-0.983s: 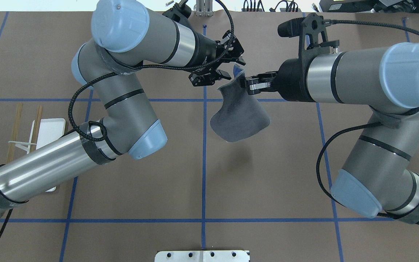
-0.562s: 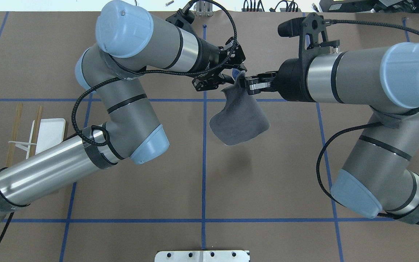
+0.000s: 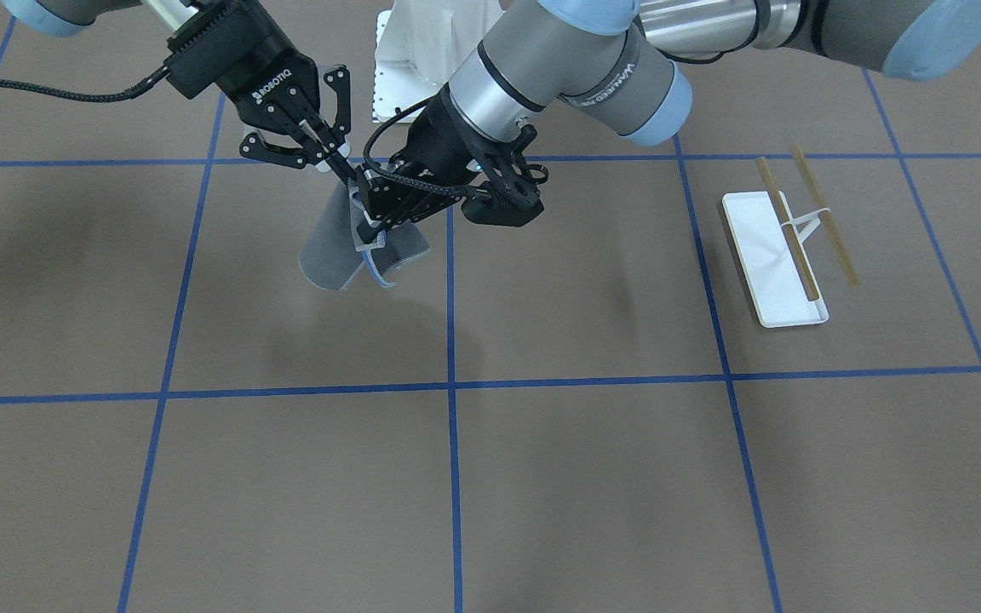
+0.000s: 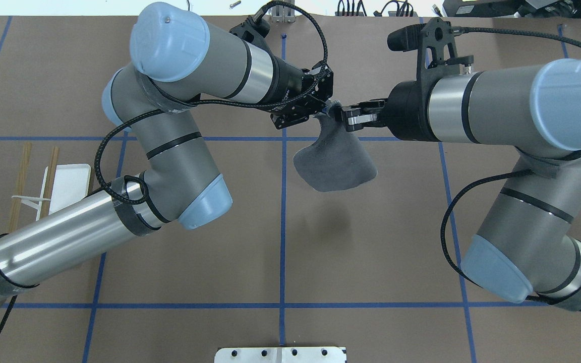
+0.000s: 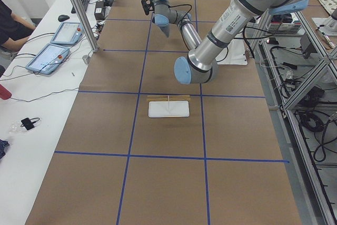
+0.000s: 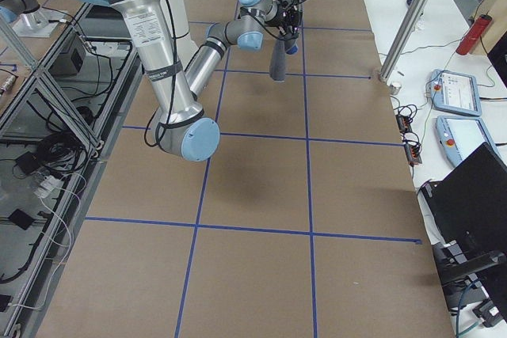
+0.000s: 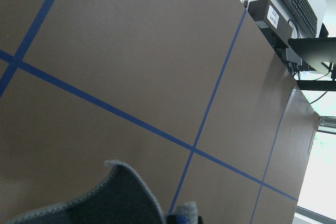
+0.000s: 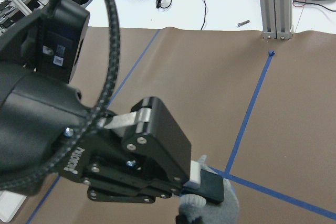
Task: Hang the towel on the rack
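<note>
One towel [image 4: 335, 162], one rack [image 4: 68, 184] with two wooden rods [image 3: 832, 230], and two hands were in view. The towel hung clear of the tabletop [image 4: 194, 262] near its middle. Its long axis ran roughly top to bottom from the pinched upper corner, the grey face turned outward and a sliver of blue showing at the edge. The right hand [image 4: 342, 115] was clenched on that top corner. The left hand [image 4: 322, 107] was pressed closed on the towel just beside it. The rack stood well apart on the robot's left side. A second before, the left hand's fingers had been spread wide beside the cloth. They had since moved in and closed on it, and the loose upper flap had drawn in.
</note>
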Controlling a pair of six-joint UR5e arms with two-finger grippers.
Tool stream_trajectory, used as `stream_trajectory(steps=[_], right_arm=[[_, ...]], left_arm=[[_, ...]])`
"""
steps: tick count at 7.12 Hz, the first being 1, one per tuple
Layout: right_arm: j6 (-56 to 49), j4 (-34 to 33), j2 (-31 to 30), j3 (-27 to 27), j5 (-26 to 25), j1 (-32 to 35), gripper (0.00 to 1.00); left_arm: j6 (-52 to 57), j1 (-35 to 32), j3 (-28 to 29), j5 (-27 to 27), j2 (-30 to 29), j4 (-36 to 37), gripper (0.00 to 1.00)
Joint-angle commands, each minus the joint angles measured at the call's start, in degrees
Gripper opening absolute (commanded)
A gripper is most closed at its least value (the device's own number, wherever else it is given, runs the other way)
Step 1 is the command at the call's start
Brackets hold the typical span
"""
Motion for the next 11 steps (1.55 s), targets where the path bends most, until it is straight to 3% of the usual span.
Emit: stream_trajectory(steps=[1,2,3,5,6,7,9,11], right_arm=[[0.0,-0.1,-1.8,1.9,0.5,0.0,0.00],[0.1,-2.0,-1.7,1.9,0.6,0.0,0.98],[0.1,-3.8,-3.3,3.9,2.1,0.5,1.00],[-0.4,-20.1,-4.2,7.6,17.7,13.4,1.00],[-7.6,-29.4,-5.6,9.3,22.4,18.2,1.00],[-17.6,-41.4,-7.6,11.6,22.6,20.6,1.00],[-42.2,-62.7,-7.5,9.9,21.5,28.4,1.00],[-50.1,-64.3,-8.7,-0.6,21.7,37.4,1.00]], left_arm=[[-0.5,-0.5,-0.8,-0.8,0.2,0.4,0.00],[-0.5,-1.8,-1.1,-0.9,0.2,0.3,0.00],[-0.5,-3.7,-1.2,-3.8,0.2,0.4,0.00],[0.2,-9.3,-3.6,-11.7,4.3,0.3,0.00],[0.5,-12.1,-5.5,-15.4,6.8,0.3,0.00],[0.7,-15.6,-7.6,-20.3,10.5,0.2,0.00],[5.5,-23.1,-12.8,-28.8,19.2,0.2,0.00],[11.1,-30.4,-16.8,-34.3,28.3,0.0,0.00]])
